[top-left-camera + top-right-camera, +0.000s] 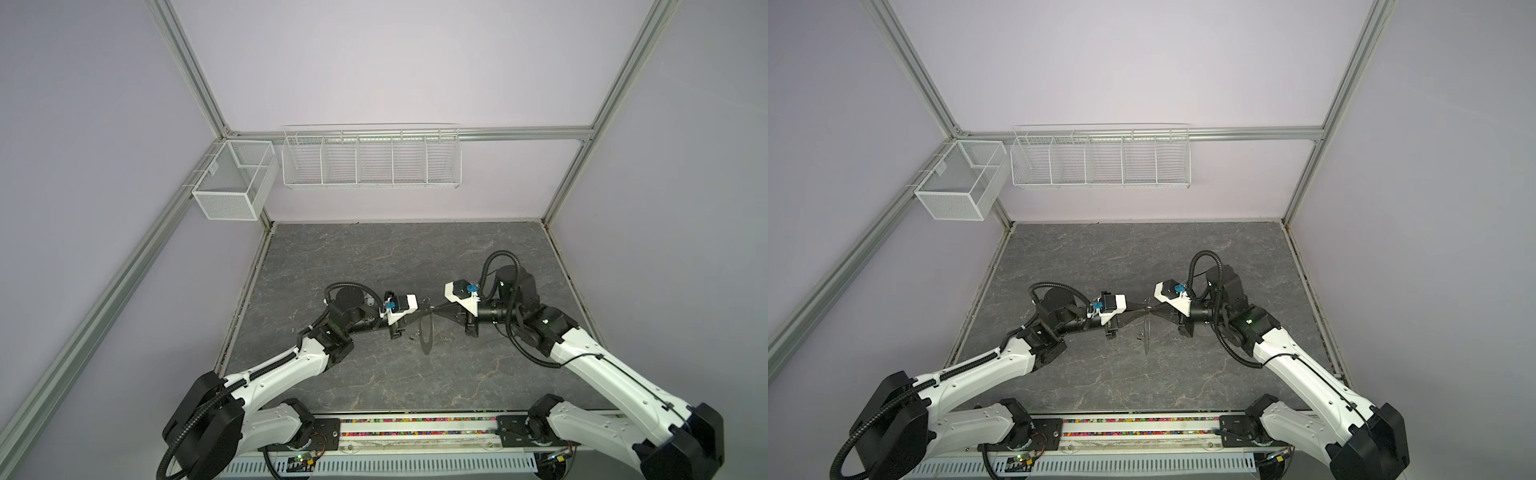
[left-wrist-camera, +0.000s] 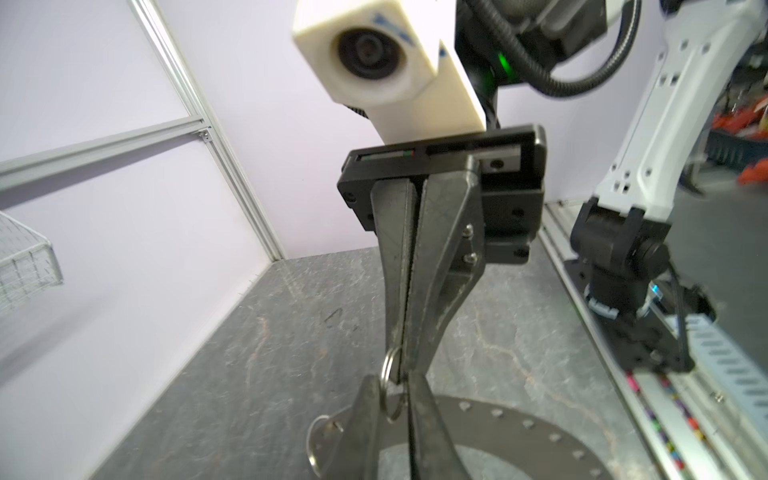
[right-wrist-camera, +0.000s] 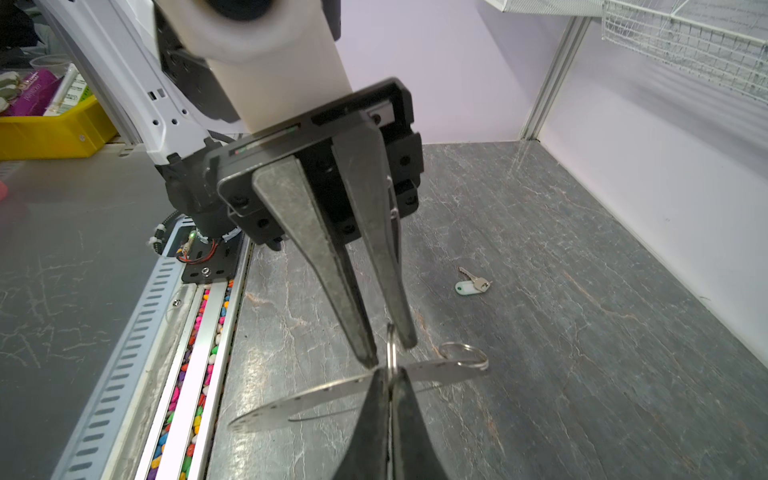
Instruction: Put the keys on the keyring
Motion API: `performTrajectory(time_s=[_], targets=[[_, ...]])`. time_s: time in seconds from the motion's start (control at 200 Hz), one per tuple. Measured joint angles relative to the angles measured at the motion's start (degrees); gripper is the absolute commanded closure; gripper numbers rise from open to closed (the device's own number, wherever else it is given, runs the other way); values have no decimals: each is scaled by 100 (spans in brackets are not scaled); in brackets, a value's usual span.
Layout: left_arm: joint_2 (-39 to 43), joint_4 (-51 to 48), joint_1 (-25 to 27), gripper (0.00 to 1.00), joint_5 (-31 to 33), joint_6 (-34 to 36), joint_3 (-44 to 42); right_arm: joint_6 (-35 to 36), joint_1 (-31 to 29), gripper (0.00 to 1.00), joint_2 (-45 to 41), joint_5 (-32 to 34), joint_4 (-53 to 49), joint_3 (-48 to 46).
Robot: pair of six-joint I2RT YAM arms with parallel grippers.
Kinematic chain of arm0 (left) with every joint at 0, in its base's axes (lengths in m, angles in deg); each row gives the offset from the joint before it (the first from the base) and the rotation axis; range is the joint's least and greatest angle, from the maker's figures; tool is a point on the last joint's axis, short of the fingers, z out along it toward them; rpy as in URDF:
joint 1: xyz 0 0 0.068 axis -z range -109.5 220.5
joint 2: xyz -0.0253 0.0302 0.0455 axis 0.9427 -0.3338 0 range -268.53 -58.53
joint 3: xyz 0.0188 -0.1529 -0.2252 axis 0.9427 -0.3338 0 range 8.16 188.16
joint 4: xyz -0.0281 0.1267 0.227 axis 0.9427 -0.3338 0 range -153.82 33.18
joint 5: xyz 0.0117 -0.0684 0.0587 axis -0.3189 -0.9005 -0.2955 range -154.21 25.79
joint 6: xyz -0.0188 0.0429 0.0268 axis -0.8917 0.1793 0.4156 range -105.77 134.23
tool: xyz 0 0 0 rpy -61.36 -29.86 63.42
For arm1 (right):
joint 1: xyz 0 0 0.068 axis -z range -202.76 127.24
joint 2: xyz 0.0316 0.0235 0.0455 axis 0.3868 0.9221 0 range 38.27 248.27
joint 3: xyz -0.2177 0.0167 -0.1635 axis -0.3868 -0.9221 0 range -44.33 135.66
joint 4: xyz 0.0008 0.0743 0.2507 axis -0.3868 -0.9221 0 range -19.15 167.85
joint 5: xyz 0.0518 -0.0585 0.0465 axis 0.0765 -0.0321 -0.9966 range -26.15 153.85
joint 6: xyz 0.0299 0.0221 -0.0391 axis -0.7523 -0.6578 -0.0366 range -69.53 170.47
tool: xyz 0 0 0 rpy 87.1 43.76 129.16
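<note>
The keyring (image 3: 311, 395), a flat grey disc with small rim holes, hangs edge-on above the table in both top views (image 1: 428, 336) (image 1: 1146, 338). A small split ring (image 3: 390, 347) sits on its rim. My right gripper (image 3: 390, 374) is shut on that split ring. My left gripper (image 2: 392, 380) meets it tip to tip (image 1: 424, 311); its fingertips (image 3: 370, 359) stand slightly apart on either side of the ring, so it is open. A second split ring (image 3: 463, 355) hangs at the disc's far edge. One key with a white tag (image 3: 471, 284) lies on the table.
A dark marbled table (image 1: 374, 257) sits inside lilac walls. Two white wire baskets (image 1: 370, 156) (image 1: 232, 178) hang on the back and left walls. A rail with coloured beads (image 1: 415, 428) runs along the front edge, between the arm bases.
</note>
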Motion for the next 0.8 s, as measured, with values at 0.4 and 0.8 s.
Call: performTrajectory(time_s=[0.4, 0.8], targets=[[313, -2798, 131, 70, 826, 1980, 1187, 511, 0, 93, 343, 470, -1458, 826], [-57, -3285, 577, 70, 1746, 2581, 1451, 743, -96, 93, 608, 658, -2210, 1252]])
